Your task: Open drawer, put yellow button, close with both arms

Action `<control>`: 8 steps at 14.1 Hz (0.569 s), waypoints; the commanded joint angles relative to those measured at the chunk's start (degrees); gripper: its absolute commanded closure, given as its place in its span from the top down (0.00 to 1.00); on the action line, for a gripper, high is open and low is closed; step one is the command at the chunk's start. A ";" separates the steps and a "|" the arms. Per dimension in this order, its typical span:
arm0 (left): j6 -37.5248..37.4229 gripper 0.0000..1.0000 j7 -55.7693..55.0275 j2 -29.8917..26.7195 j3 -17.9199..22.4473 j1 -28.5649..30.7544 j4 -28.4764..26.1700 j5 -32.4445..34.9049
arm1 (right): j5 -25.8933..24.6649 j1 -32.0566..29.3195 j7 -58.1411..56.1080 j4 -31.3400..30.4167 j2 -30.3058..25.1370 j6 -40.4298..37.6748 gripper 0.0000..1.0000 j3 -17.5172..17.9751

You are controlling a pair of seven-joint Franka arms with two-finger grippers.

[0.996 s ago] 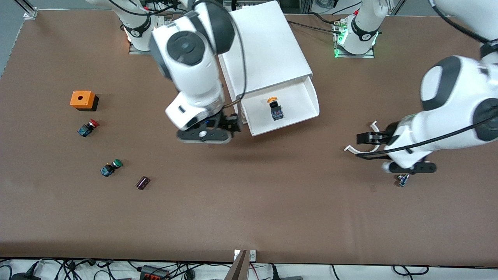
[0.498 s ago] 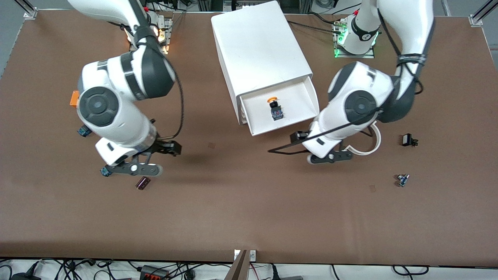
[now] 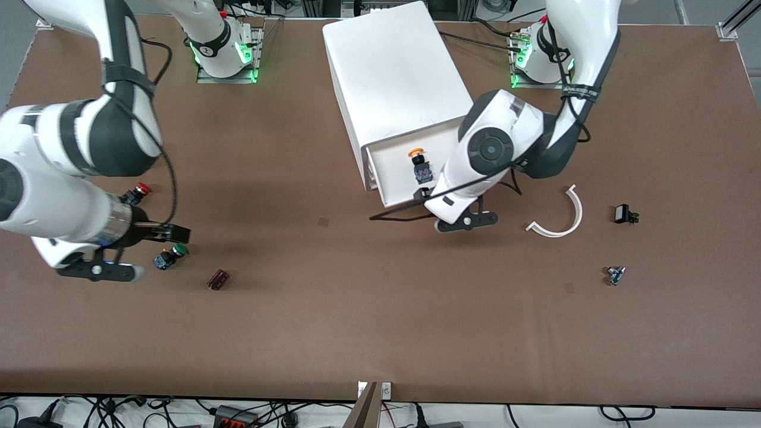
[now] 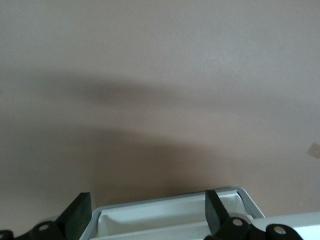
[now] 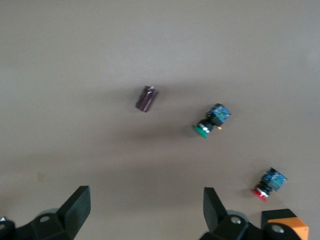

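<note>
The top drawer (image 3: pixel 393 171) of the white cabinet (image 3: pixel 392 71) stands pulled out. The yellow button (image 3: pixel 418 163) lies inside it, cap toward the cabinet. My left gripper (image 3: pixel 421 195) is open at the drawer's front edge. In the left wrist view the drawer's front rim (image 4: pixel 165 206) lies between the open fingers of the left gripper (image 4: pixel 147 202). My right gripper (image 3: pixel 177 233) is open and empty above the table toward the right arm's end, beside the green button (image 3: pixel 170 256). The right wrist view shows the right gripper (image 5: pixel 147 197) with nothing between its fingers.
A red button (image 3: pixel 137 192), a dark cylinder (image 3: pixel 218 279) and an orange box (image 5: pixel 287 227) lie near the right gripper. A white curved strip (image 3: pixel 562 220), a small black part (image 3: pixel 624 214) and a small blue part (image 3: pixel 615 274) lie toward the left arm's end.
My right arm swung from the drawer out to the buttons at its end of the table. My left arm came in from its end to the drawer's front edge.
</note>
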 commanded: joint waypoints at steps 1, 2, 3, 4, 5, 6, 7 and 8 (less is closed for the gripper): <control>0.95 1.00 -1.99 -4.34 -1.22 -0.64 -5.60 -0.07 | 0.01 -2.55 -1.43 -1.94 -4.78 -1.84 1.00 0.88; 0.95 1.00 -2.16 -4.96 -2.63 -0.21 -6.48 -0.33 | 0.27 -3.43 -1.87 -1.85 -5.75 -2.11 1.00 0.79; 0.95 1.00 -2.16 -5.66 -3.43 -0.03 -7.89 -0.51 | 0.10 -4.31 -1.96 -1.76 -6.89 -2.72 1.00 0.79; 0.86 1.00 -2.16 -6.45 -4.39 -0.11 -9.29 -0.59 | 0.44 -5.01 -2.05 -1.76 -7.68 -3.60 1.00 0.79; 0.86 1.00 -2.34 -6.90 -5.36 -0.03 -10.35 -0.68 | 0.54 -5.46 -2.40 -1.59 -7.95 -4.39 1.00 0.62; 0.86 1.00 -2.60 -7.25 -6.50 -0.03 -11.58 -0.68 | 0.36 -5.46 -3.27 -1.41 -8.22 -5.09 1.00 0.44; 0.86 1.00 -2.78 -7.95 -7.03 -0.03 -12.81 -0.68 | 0.19 -5.63 -4.24 -1.32 -9.00 -5.62 1.00 0.53; 0.86 1.00 -2.95 -8.48 -7.39 -0.03 -13.52 -0.68 | 0.18 -5.98 -4.77 -1.41 -10.14 -5.54 1.00 0.70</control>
